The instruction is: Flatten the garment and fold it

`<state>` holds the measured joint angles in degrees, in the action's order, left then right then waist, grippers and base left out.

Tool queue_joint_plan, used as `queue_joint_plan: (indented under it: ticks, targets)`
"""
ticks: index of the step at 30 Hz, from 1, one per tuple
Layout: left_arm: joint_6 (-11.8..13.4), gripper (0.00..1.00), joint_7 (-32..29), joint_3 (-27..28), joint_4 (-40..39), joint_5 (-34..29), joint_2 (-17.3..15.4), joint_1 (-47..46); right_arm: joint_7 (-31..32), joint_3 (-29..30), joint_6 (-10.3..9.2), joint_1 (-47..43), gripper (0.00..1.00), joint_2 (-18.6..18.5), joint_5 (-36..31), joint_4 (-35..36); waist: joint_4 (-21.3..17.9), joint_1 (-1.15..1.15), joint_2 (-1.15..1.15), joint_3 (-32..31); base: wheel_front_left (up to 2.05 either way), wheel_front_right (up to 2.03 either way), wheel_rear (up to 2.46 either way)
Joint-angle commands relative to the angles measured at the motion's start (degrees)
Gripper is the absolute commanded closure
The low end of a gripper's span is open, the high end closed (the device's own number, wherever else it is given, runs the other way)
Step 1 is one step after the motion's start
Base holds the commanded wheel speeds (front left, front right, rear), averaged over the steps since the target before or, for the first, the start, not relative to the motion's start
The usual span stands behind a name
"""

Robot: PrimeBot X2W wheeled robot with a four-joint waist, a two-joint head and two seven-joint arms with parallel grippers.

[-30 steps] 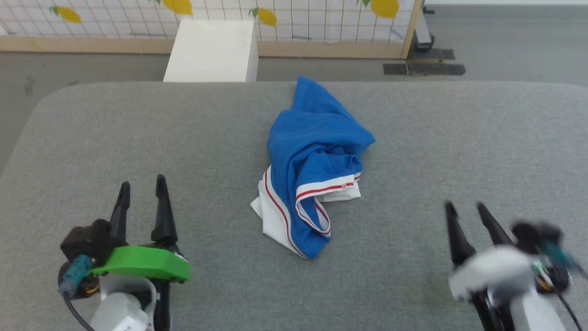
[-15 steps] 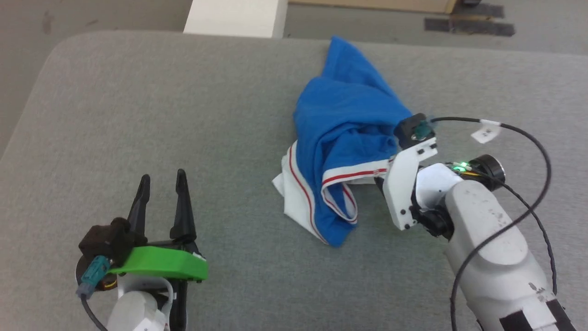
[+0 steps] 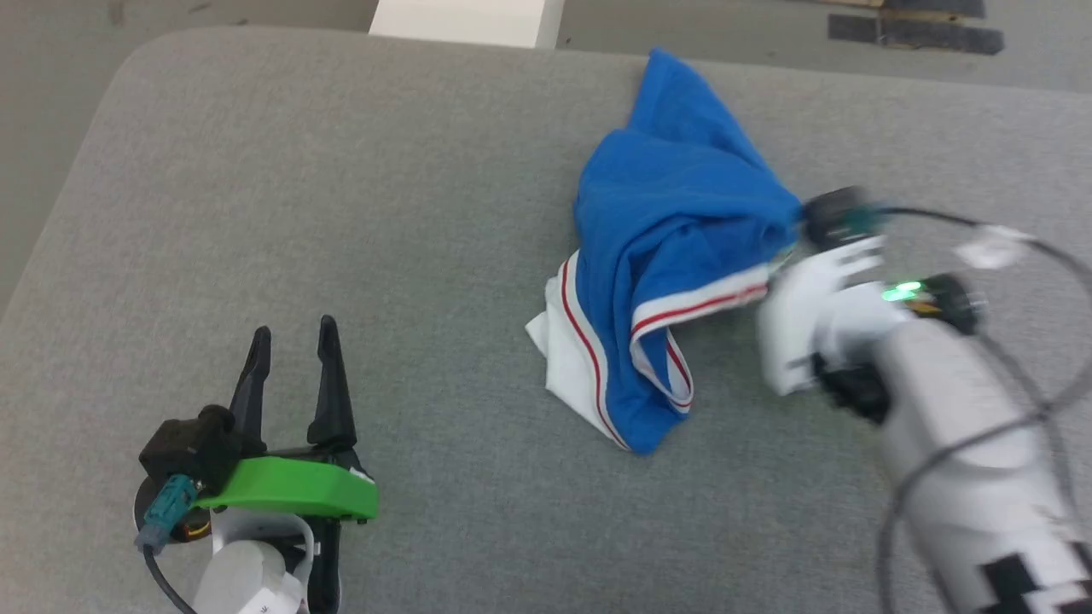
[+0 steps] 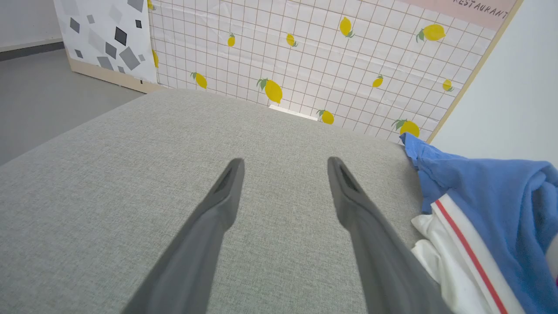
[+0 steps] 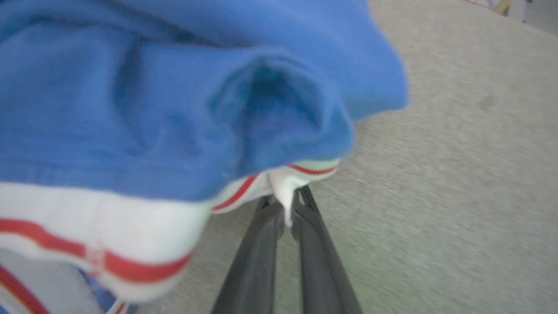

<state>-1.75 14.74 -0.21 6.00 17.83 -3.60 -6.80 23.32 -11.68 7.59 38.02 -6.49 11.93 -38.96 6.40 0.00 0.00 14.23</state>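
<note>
A crumpled blue T-shirt [image 3: 674, 222] with red-striped white trim lies on the grey fabric surface [image 3: 384, 213]. The blurred right gripper [image 3: 781, 271] meets its right edge. The left gripper [image 3: 293, 328], fingers spread, sits well apart.

Bright, even light; slight motion blur

Item, right gripper [image 5: 287, 204]: a second ago we logged it at the lower right of the head view, jaws apart, clear of the garment [image 3: 674, 222]. We now find it at the cloth's right edge, jaws pinched together on a white, red-striped fold.

Item, head camera: we note it has shifted, so the whole scene sits differently in frame.
</note>
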Motion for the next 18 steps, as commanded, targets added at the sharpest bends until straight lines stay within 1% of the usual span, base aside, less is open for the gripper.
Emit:
queue_joint_plan:
  ticks: [1,4,6,9,12,14,15,16,17,18]
  targets:
    - [-0.4,0.00,0.3,0.4,0.2,-0.9,0.3,0.3,-1.4,1.9,-0.10,-1.7,1.00,-2.1,1.1,1.6,-2.5,0.00,0.00,-2.7,0.00,0.00,0.00]
    - [-0.5,0.00,0.3,0.8,0.3,-1.2,0.4,1.2,-2.6,7.4,-0.10,-5.6,1.00,-5.5,2.5,5.9,-4.1,0.00,0.00,-4.2,0.00,0.00,0.00]
    - [-0.5,0.00,0.3,0.9,0.5,-1.2,0.5,1.8,-2.0,11.9,-0.10,-9.7,1.00,-7.6,3.0,8.7,-4.9,0.00,0.00,-5.1,0.00,0.00,0.00]
    - [-0.5,0.00,0.3,1.0,0.7,-1.2,0.6,2.7,0.6,19.2,-0.10,-17.9,1.00,-8.8,2.9,13.0,-6.0,0.00,0.00,-6.2,0.00,0.00,0.00]
    - [-0.6,0.00,0.3,1.0,1.0,-1.0,0.6,3.3,4.8,25.0,-0.10,-25.2,1.00,-7.8,2.0,16.1,-6.8,0.00,0.00,-6.7,0.00,0.00,0.00]
    - [-0.5,0.00,0.3,1.2,1.2,-0.9,0.6,3.6,6.7,27.8,-0.10,-28.6,1.00,-6.0,1.7,18.4,-7.4,0.00,0.00,-7.0,0.00,0.00,0.00]
    - [-0.5,0.00,0.3,1.2,1.3,-0.8,0.6,3.8,6.7,28.9,-0.10,-29.7,1.00,-4.8,1.5,19.9,-7.7,0.00,0.00,-7.1,0.00,0.00,0.00]
    - [-0.5,0.00,0.3,1.3,1.4,-0.7,0.6,3.9,6.2,29.7,-0.10,-30.2,0.61,-3.8,1.5,21.3,-8.0,0.00,0.00,-7.3,0.00,0.00,0.00]
    - [-0.6,0.00,0.3,1.3,1.6,-0.6,0.6,4.0,5.2,30.5,-0.10,-30.7,0.00,-2.7,1.4,22.9,-8.2,0.00,0.00,-7.5,0.00,0.00,0.00]
    - [-0.6,0.00,0.3,1.2,1.8,-0.6,0.7,4.1,4.1,31.3,-0.10,-31.0,0.00,-1.7,1.5,24.3,-8.4,0.00,0.00,-7.7,0.00,0.00,0.00]
